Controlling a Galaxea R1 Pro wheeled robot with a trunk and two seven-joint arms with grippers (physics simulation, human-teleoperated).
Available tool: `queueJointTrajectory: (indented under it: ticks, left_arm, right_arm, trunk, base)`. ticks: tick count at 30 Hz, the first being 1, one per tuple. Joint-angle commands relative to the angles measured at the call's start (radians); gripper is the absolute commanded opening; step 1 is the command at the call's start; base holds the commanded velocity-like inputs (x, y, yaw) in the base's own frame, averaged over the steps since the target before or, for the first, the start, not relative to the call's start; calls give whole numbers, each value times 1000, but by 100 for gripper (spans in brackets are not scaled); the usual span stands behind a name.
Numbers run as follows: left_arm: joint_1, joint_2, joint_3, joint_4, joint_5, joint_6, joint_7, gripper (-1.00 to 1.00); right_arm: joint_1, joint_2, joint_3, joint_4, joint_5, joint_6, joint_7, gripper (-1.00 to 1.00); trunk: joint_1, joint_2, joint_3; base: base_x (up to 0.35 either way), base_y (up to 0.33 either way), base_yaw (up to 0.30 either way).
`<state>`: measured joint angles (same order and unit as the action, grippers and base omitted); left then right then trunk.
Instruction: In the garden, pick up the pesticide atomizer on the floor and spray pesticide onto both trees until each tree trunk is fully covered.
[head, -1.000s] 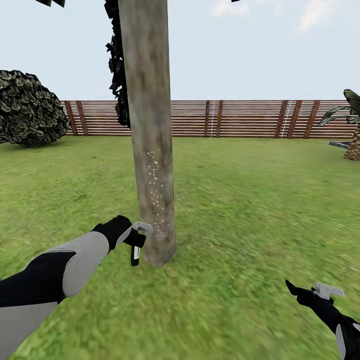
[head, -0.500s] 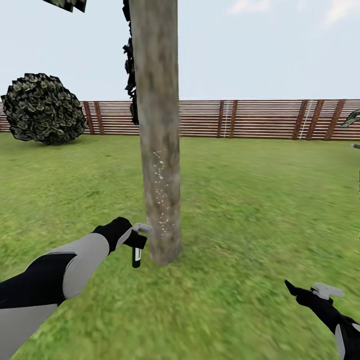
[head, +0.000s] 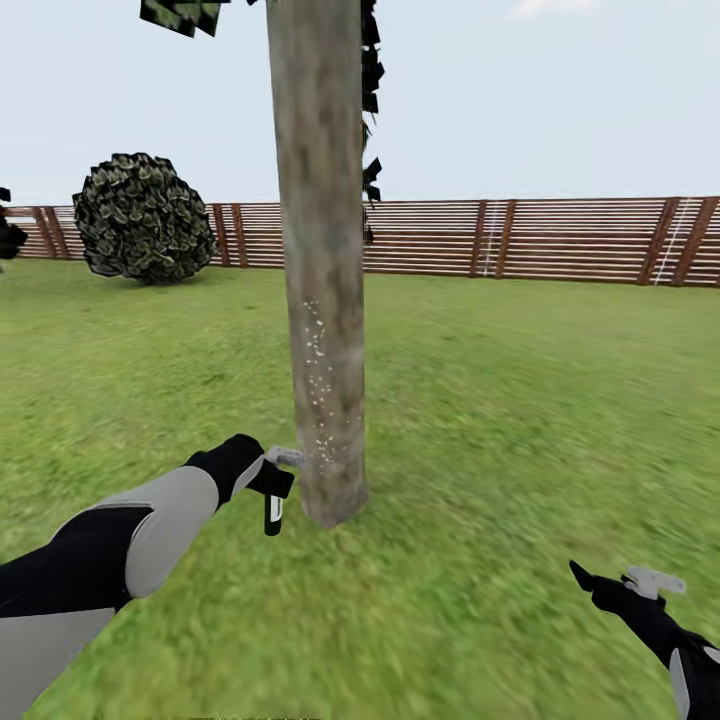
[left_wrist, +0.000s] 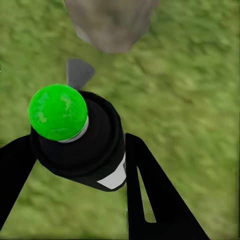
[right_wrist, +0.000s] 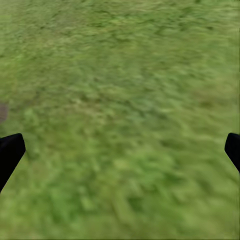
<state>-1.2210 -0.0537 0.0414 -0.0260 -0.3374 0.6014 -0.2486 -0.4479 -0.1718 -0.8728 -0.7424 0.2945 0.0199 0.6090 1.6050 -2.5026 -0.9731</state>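
Black left gripper (left_wrist: 75, 150) clamps the pesticide atomizer (left_wrist: 82, 140) beside the tree trunk (head: 322, 300); right gripper (right_wrist: 120, 150) spread wide over grass.

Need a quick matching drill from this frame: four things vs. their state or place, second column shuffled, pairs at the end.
Things:
1. pesticide atomizer
2. tree trunk
3. right gripper
4. round bush

States or places:
A. open over bare grass, holding nothing
B. standing by the wooden fence, far back on the left
C. clamped in the left gripper, close beside the trunk's base
D. dotted with white droplets on its lower half

Pairs: 1-C, 2-D, 3-A, 4-B
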Motion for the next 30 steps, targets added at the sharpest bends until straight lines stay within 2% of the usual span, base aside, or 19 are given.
queueJointTrajectory:
  ticks: [1,15,30]
  left_arm:
    - [0,0,0,0,0,0,0,-100]
    - [0,0,0,0,1,-5,0,-100]
    - [6,0,1,0,1,-5,0,-100]
  right_arm:
    - [0,0,0,0,0,0,0,100]
    - [0,0,0,0,0,0,0,100]
    - [0,0,0,0,0,0,0,100]
  trunk:
    - [0,0,0]
    - [0,0,0]
    - [0,0,0]
  base:
    - [0,-324,286]
    - [0,-324,275]
    - [0,-324,45]
